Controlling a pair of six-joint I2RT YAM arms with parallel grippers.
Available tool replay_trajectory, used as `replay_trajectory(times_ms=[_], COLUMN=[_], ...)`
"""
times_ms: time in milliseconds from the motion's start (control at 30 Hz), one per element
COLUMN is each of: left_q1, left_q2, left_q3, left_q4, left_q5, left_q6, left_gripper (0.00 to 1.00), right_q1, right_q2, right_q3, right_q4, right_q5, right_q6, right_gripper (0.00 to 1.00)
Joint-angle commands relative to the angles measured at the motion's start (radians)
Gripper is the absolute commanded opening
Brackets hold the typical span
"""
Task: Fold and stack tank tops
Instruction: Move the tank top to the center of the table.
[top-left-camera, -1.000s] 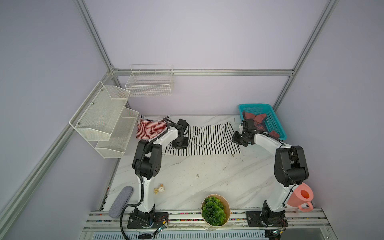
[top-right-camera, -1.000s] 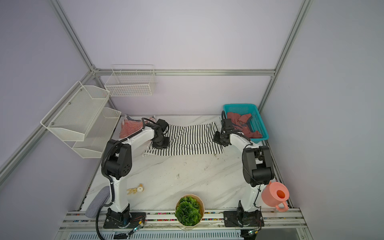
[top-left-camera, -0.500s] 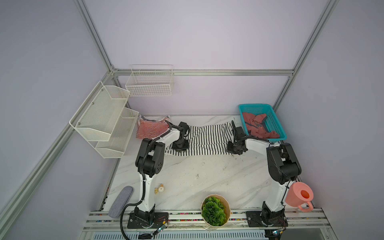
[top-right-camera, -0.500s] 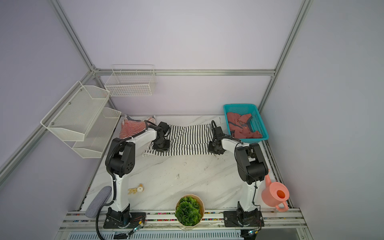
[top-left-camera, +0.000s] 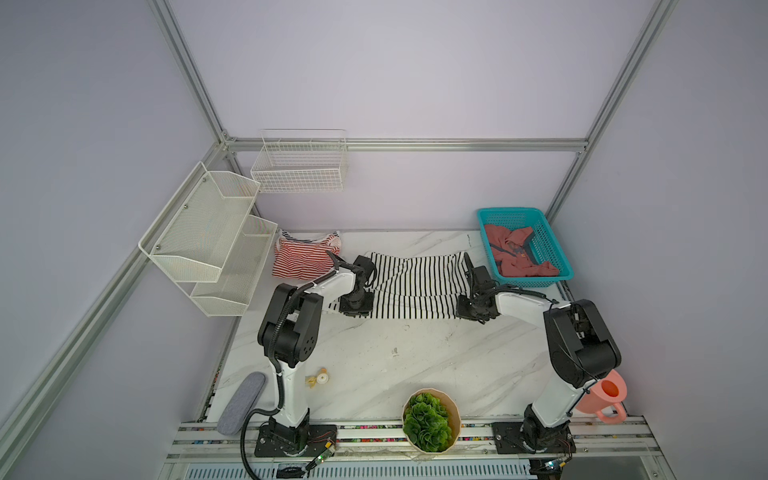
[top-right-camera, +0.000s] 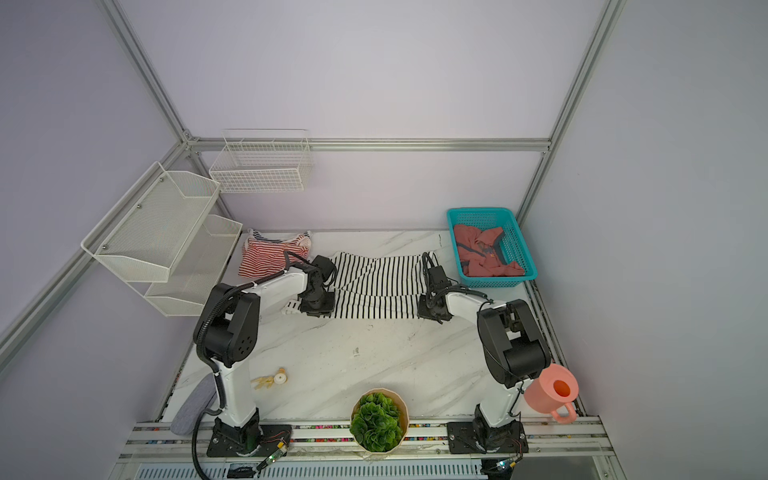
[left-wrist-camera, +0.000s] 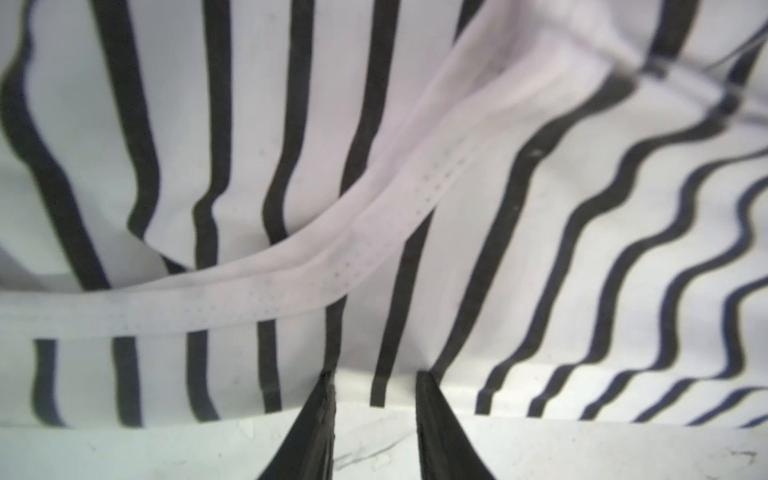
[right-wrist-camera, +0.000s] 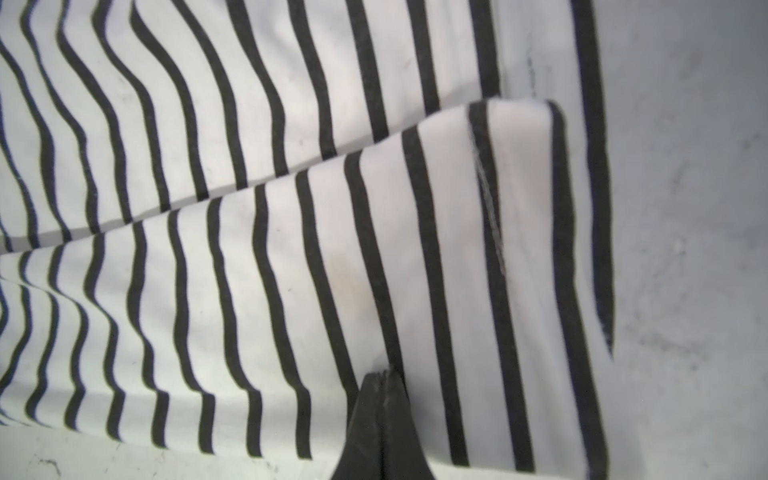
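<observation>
Holding the black-and-white striped tank top (top-left-camera: 415, 282) stretched flat across the far counter (top-left-camera: 395, 365), with the right pincer (right-wrist-camera: 382, 376) clamped on its near hem and the left pincer (left-wrist-camera: 374, 376) narrowly parted there, seemingly to square the fold.

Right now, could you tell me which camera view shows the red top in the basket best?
Either top view: both show the red top crumpled in the teal basket, unobstructed. The wrist views show none of it, only the black-striped top.
</observation>
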Motion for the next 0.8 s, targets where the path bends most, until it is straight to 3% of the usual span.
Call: replay_trajectory(times_ms=[0, 233, 533, 767], left_q1=[-0.004, -0.033, -0.064, -0.063], left_q2=[-0.029, -0.101, -0.27, -0.317], left_q3=[-0.112, -0.258, -0.343, -0.365], left_q4=[-0.031, 0.003, -0.017, -0.059], left_q5=[-0.022, -0.001, 0.034, 0.008], left_q6=[-0.043, -0.104, -0.16, -0.177], left_gripper=[0.33, 0.33, 0.34, 0.35], right_q1=[0.009, 0.027, 0.047, 0.066], right_q2=[-0.017, -0.063, -0.133, -0.184], right_q3=[-0.069, -0.139, -0.187, -0.239], right_q4=[-0.13, -0.117, -0.135, -0.131], right_q5=[0.03, 0.016, 0.001, -0.027], right_q6=[0.02, 0.046, 0.068, 0.106], right_gripper=[0.0, 0.0, 0.0, 0.0])
